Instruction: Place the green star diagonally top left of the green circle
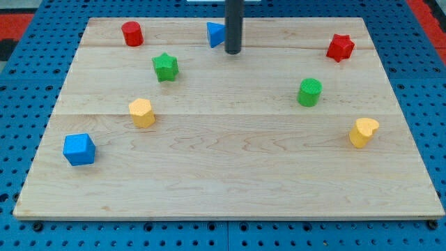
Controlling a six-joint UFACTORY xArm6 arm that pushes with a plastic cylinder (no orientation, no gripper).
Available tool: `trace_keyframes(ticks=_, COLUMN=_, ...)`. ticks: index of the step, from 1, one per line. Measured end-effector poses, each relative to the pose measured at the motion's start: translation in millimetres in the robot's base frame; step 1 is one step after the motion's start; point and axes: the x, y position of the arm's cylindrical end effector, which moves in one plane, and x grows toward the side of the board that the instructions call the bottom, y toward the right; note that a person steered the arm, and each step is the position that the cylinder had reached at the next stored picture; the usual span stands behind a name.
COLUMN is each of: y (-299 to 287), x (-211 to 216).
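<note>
Two green blocks are sitting on the board: the green star (166, 67), a small five-pointed piece with a lighter top face and darker sides, is lying toward ten o'clock from the board's middle, while the green circle (310, 92), a short upright cylinder, is standing well apart from it toward three o'clock. The star is resting flat, touching nothing. My tip (233, 51) is pressing down near twelve o'clock, just beside the blue triangle (215, 33), which is peeking out at the rod's nine o'clock side — I cannot tell whether they are touching. The tip is sitting at about two o'clock from the star, clear of it; the rod is carrying no jaws.

Around them, a red cylinder (132, 33), a red star (340, 47), a yellow hexagon (141, 112), a yellow heart (363, 132) and a blue cube (79, 149) are lying scattered. The pale wooden board (230, 174) — jointed planks — is resting on a blue perforated surface (28, 77).
</note>
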Motion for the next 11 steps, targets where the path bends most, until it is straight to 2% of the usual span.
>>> trace_keyframes(ticks=1, y=-9.8, x=32.8)
trace_keyframes(ticks=2, y=-54.9, x=69.9)
trace_keyframes(ticks=3, y=-138.3, x=76.8)
trace_keyframes(ticks=4, y=-199.4, x=53.0)
trace_keyframes(ticks=6, y=-102.9, x=54.4)
trace_keyframes(ticks=7, y=-140.8, x=33.6)
trace_keyframes(ticks=8, y=-128.7, x=20.3)
trace_keyframes(ticks=10, y=-42.9, x=64.0)
trace_keyframes(ticks=11, y=19.1, x=57.7)
